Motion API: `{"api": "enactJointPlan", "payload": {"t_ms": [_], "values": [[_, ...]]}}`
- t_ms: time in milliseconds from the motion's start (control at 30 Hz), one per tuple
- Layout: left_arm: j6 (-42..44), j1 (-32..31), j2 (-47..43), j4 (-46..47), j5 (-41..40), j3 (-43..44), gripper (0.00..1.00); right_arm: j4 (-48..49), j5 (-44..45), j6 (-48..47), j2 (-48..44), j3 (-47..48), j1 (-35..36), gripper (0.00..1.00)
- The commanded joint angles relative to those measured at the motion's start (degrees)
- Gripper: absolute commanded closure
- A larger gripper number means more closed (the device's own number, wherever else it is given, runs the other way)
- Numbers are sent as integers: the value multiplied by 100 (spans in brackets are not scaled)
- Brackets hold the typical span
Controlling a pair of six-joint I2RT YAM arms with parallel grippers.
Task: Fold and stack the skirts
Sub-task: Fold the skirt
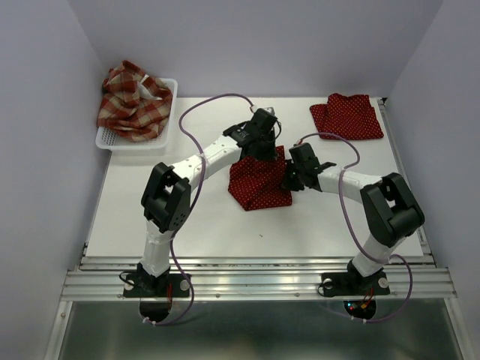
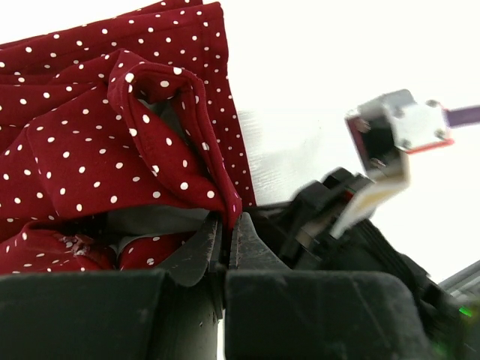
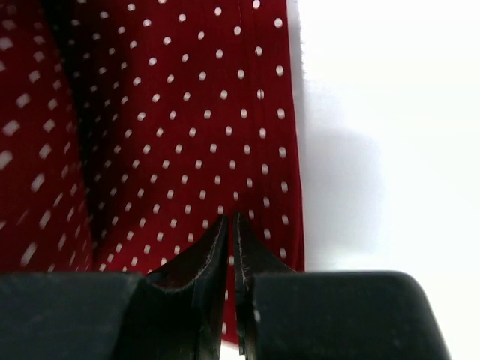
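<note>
So the dotted skirt point(image 1: 259, 182) sits bunched right between the two grippers, mid-fold I'd say. The left gripper point(image 2: 225, 234) is clamped on a raised fold of it, and the right gripper point(image 3: 231, 226) is nearly closed, empty just over it near its edge. The folded skirt point(image 1: 346, 116) lies well beyond the right one, with the plaid skirt point(image 1: 133, 101) in the basket point(image 1: 112, 139) past the left. Next, the left one probably needs to let go of the cloth while the right one moves away.

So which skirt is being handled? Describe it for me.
At the middle of the white table sits a dark red polka-dot skirt. It is bunched, pinched by the left gripper, unlike its flat twin at the far right corner and the plaid skirt in the basket.
</note>
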Motion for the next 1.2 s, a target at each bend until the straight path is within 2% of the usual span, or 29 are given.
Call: {"api": "enactJointPlan", "payload": {"t_ms": [0, 167, 433, 733, 767, 833, 867, 967, 1033, 1133, 1167], "values": [[-26, -39, -166, 208, -29, 226, 100, -94, 21, -42, -765, -138, -70, 87], [9, -39, -166, 208, 6, 217, 100, -103, 21, -15, -1153, -542, -299, 87], [264, -118, 0, 243, 208, 366, 100, 178, -383, -94, -679, -719, -457, 87], [606, -373, 930, -231, 683, 1148, 98, 214, -234, 37, -731, -965, -457, 88], [633, -399, 976, -293, 709, 1218, 81, 214, -191, 72, -888, -1009, -518, 88], [703, -487, 1055, -320, 788, 1341, 59, 109, -68, 90, -1055, -1096, -519, 88], [738, -505, 1055, -320, 815, 1368, 40, 39, 2, 108, -1161, -1106, -519, 87], [826, -549, 941, -285, 833, 1482, 14, -295, 415, 116, -1661, -1185, -519, 83], [905, -549, 784, -267, 798, 1596, 2, -541, 652, 116, -2117, -1211, -519, 78], [975, -549, 546, -311, 710, 1676, 1, -656, 628, -102, -2575, -1246, -519, 70], [1019, -540, 319, -320, 527, 1659, 1, -656, 557, -225, -2812, -1229, -519, 63]]}}
